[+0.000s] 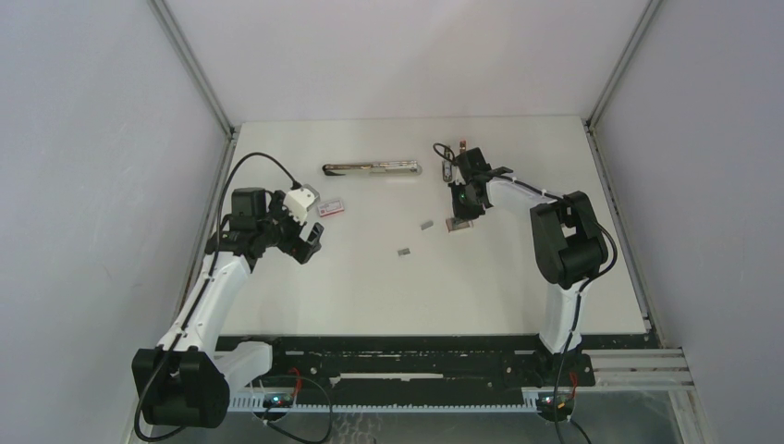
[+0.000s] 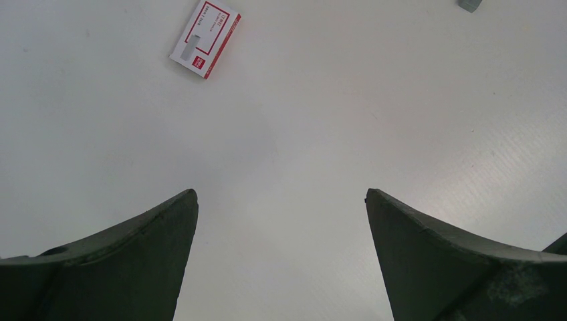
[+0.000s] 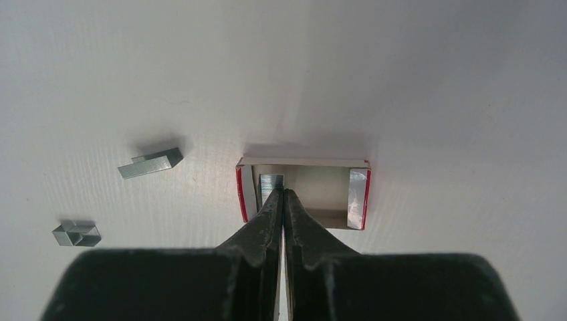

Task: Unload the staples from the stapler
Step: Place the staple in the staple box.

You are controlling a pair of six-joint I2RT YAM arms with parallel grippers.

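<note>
Right gripper (image 3: 281, 192): fingers pressed together with no gap. Tips are down inside the open tray (image 3: 302, 162), at its left end, on or just over a silver-grey strip (image 3: 271, 179). Whether anything is pinched: cannot tell.
Open tray: small cardboard tray with red edges, flat on the table (image 1: 518, 287). Another silvery piece sits at its right end.
Staples (image 3: 150, 162): two loose strips on the bare table, left of the tray in the right wrist view. One lies near the tray, the second (image 3: 77, 234) farther out. They are apart from each other and neither touches the tray.
Stapler (image 1: 370, 169): long and silver, lying flat toward the far edge of the table. It is left of the right gripper and neither gripper holds it.
Left gripper (image 2: 281, 194): fingers spread wide with nothing between them, over bare table.
Pink-and-white box (image 2: 204, 39): flat on the table ahead of the left gripper, well apart from its fingers.
</note>
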